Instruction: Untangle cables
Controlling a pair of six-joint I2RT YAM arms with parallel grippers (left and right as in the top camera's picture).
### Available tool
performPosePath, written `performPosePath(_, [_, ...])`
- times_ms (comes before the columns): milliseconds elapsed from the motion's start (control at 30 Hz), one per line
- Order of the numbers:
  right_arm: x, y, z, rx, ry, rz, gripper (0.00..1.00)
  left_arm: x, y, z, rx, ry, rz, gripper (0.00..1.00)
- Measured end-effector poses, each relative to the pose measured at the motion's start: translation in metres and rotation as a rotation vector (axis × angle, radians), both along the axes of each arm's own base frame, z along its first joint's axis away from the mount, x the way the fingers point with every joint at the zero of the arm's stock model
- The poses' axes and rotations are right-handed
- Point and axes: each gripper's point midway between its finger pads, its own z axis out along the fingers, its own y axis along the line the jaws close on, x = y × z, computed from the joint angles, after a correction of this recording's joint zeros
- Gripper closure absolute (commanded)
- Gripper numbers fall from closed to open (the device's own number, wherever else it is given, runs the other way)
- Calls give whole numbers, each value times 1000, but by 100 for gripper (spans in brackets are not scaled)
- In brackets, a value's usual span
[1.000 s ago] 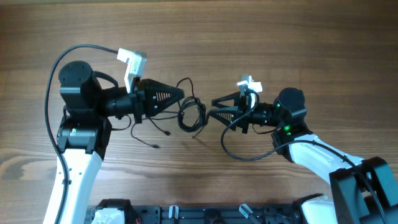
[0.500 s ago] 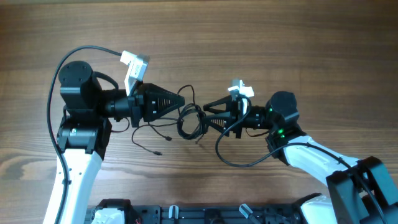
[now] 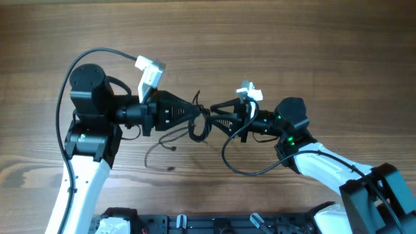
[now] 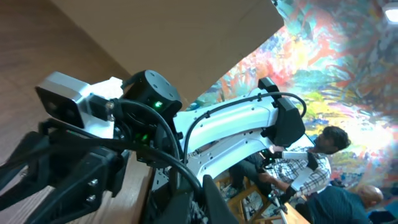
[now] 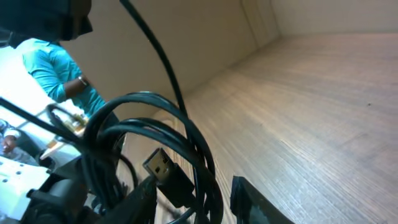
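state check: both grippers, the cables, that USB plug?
left gripper: shut on the cables.
right gripper: open, jaws either side of the cable loop.
cables: tangled in a looped bunch, raised off the table, loose ends dangling.
USB plug: not plugged in, sitting in the gap between the right fingers.

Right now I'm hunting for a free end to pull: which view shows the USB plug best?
The right wrist view: the USB plug sits close up, framed by loops of the cables. The overhead view shows the cables only as a small tangle, the plug too small to pick out. The left wrist view shows no plug.
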Motion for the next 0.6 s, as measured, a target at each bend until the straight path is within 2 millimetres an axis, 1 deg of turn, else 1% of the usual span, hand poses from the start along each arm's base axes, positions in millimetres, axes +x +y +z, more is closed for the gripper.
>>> performPosePath(33, [-2,2,2,5,-16,5,43,-2,-2,0,0,0,-9,96])
performPosePath(133, [-8,10,7,18,-39,27,33,-4,-5,0,0,0,-22,96])
performPosePath(167, [-16,17,9,22,-48,53,34,-5,-5,0,0,0,-25,96])
performPosePath(200, [-18,19,9,21,-53,62,35,-5,-5,0,0,0,-25,96])
performPosePath(233, [-21,21,9,20,-60,70,43,-5,-5,0,0,0,-25,96])
performPosePath(267, [-22,22,9,18,-70,74,59,-5,-5,0,0,0,-25,96])
performPosePath(300, [-22,23,9,17,-78,71,71,-5,-5,0,0,0,-25,96])
performPosePath(333, [-21,23,8,16,-80,68,79,-5,-5,0,0,0,-25,96])
performPosePath(367, [-20,23,9,15,-83,60,83,-5,-5,0,0,0,-25,96])
performPosePath(400, [-20,23,9,15,-81,60,84,-5,-5,0,0,0,-25,96])
performPosePath(500, [-19,22,9,18,-67,57,85,-3,-5,0,2,0,-17,96])
performPosePath(567, [-20,23,7,17,-49,63,86,3,-2,-1,5,-1,17,96])
performPosePath(600, [-21,23,4,10,-29,65,86,9,3,-1,8,-2,53,96])
